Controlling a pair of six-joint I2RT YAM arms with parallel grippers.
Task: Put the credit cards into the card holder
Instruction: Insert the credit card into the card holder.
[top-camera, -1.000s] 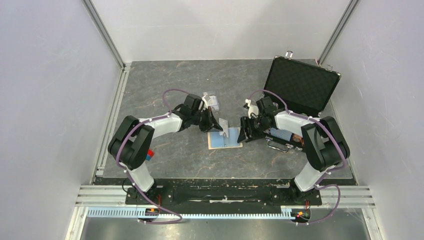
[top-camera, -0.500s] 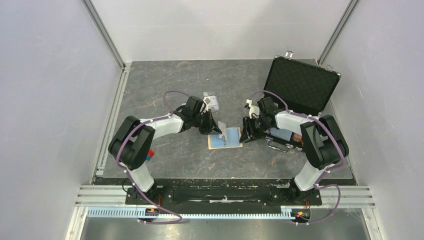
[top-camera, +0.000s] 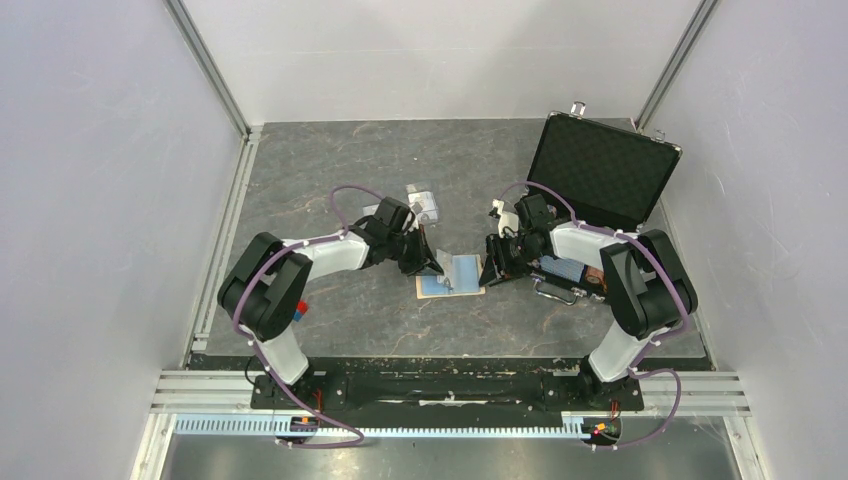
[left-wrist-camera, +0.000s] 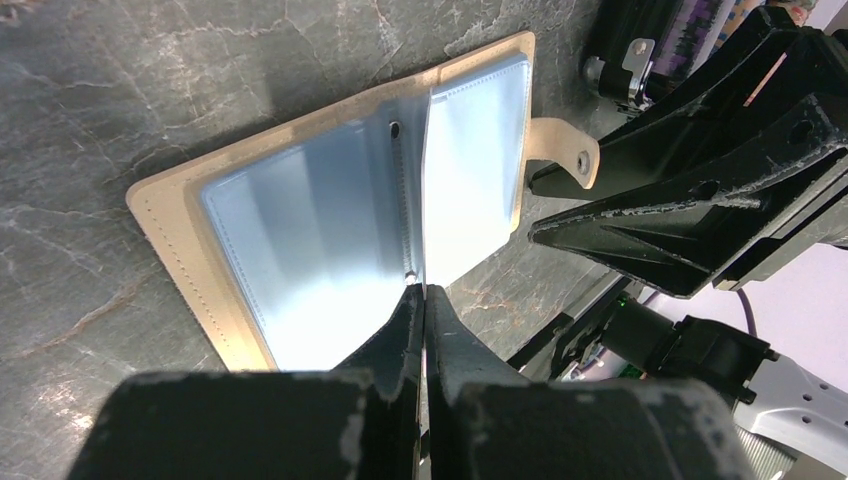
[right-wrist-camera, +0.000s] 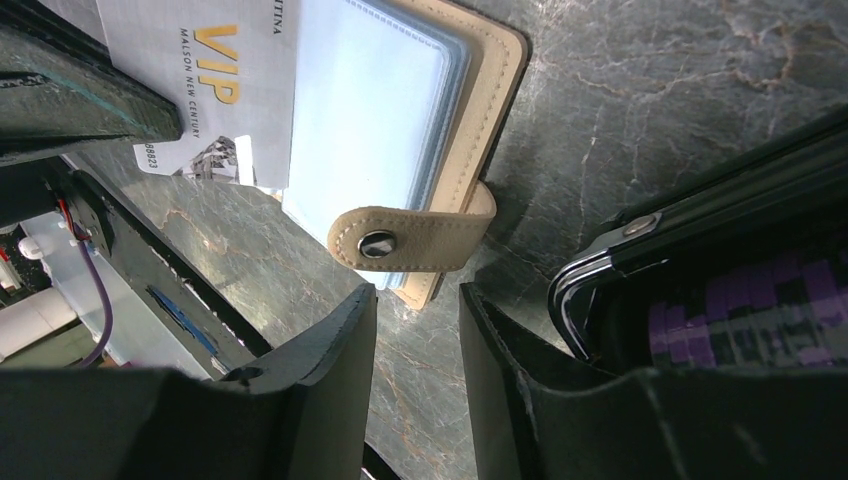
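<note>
Card holder (top-camera: 452, 280) lies open at centre; left gripper (left-wrist-camera: 424, 300) pinches a credit card (right-wrist-camera: 200, 80), angled toward its blue pocket (left-wrist-camera: 300, 230) for insertion; right gripper (right-wrist-camera: 415, 330) stands parted beside the snap tab (right-wrist-camera: 410, 240), probably steadying

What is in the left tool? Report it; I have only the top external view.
Observer: The left tool is shut on a credit card printed VIP in gold.
Operator: Give me the card holder's state.
Observer: The card holder lies open, pale blue pockets up, its snap tab unfastened.
Operator: Now the right tool.
Observer: The right tool is open, the tab just ahead of it, not gripped.
</note>
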